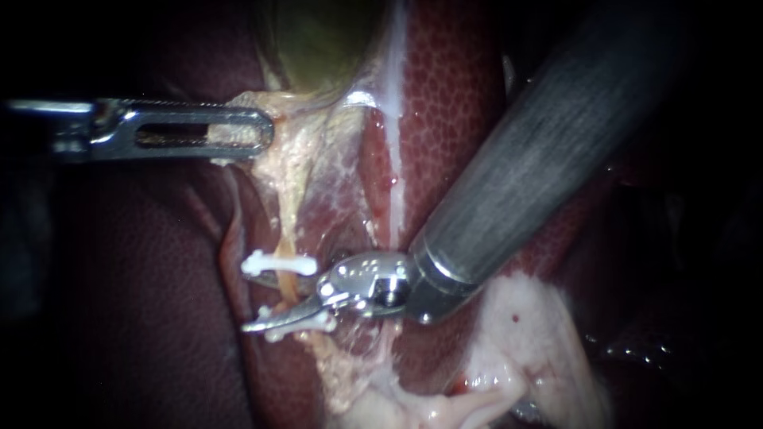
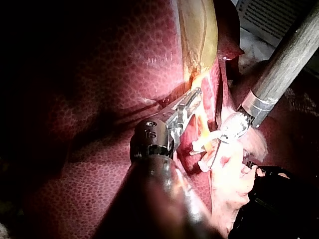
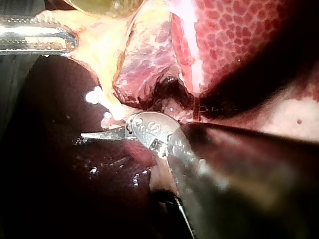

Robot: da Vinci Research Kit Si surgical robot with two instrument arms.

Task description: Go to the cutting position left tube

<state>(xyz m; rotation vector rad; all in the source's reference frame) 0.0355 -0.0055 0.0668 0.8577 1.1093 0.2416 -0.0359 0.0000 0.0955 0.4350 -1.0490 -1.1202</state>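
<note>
Endoscope: left instrument [image 1: 258, 131] jaws clamp pale tissue [image 1: 294, 159] under gallbladder [image 1: 318, 40]. Right instrument [image 1: 266, 300] blades parted, straddling left tube [image 1: 288, 290] between two white clips [image 1: 278, 264].
Left wrist: left instrument [image 2: 194, 97] pinches pale tissue [image 2: 199, 82].
Right wrist: right instrument [image 3: 87, 134] tip just beside clips [image 3: 94, 95].

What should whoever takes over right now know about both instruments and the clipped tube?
Left instrument: claw shut on the yellowish tissue below the gallbladder.
Right instrument: blades look open astride the tube, between the upper clip and the lower clip.
Done: blades appear to be at the cutting spot.
Left: check that the tube sits fully between the blades. It is uncut.
</note>
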